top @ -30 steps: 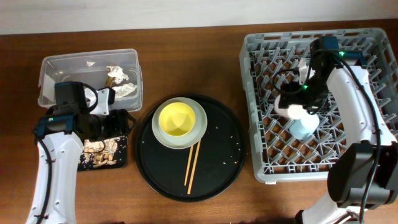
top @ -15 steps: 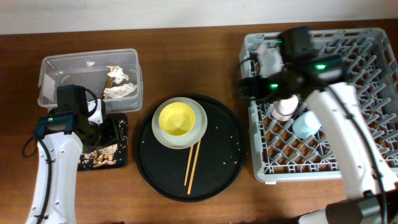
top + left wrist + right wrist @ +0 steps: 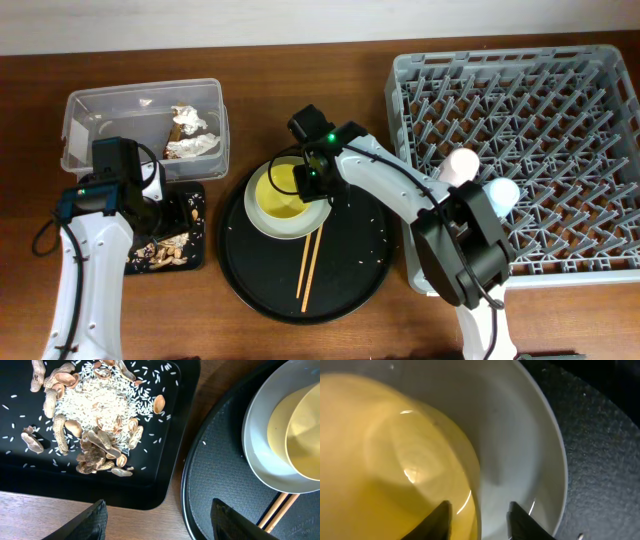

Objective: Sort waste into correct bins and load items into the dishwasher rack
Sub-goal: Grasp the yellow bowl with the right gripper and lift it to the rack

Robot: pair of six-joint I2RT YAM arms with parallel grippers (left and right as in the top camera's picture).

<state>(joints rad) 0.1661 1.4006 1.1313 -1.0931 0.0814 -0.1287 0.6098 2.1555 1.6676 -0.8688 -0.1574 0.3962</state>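
Observation:
The yellow bowl (image 3: 282,192) sits in the grey-green plate (image 3: 322,200) on the round black tray. My right gripper (image 3: 306,181) reaches across to it. In the right wrist view, that gripper (image 3: 477,522) straddles the rim of the bowl (image 3: 385,460), one finger inside, the other over the plate (image 3: 520,435), with small gaps on both sides. The left gripper (image 3: 162,522) hangs open and holds nothing, between the shallow black bin (image 3: 30,475) with its food scraps (image 3: 95,415) and the round tray. Chopsticks (image 3: 310,262) lie on the tray. A pink cup (image 3: 460,165) and a blue cup (image 3: 500,192) stand in the dishwasher rack (image 3: 560,262).
The clear tub (image 3: 80,108) at the back left holds white tissue (image 3: 200,145) and a brown wrapper (image 3: 182,122). The round black tray (image 3: 350,270) fills the table's middle, close against the rack's left wall. The right arm stretches over the gap between them.
My right arm has swung left from the rack, leaving the pink cup there, and come down on the yellow bowl with its jaws narrowing. The left gripper has barely shifted.

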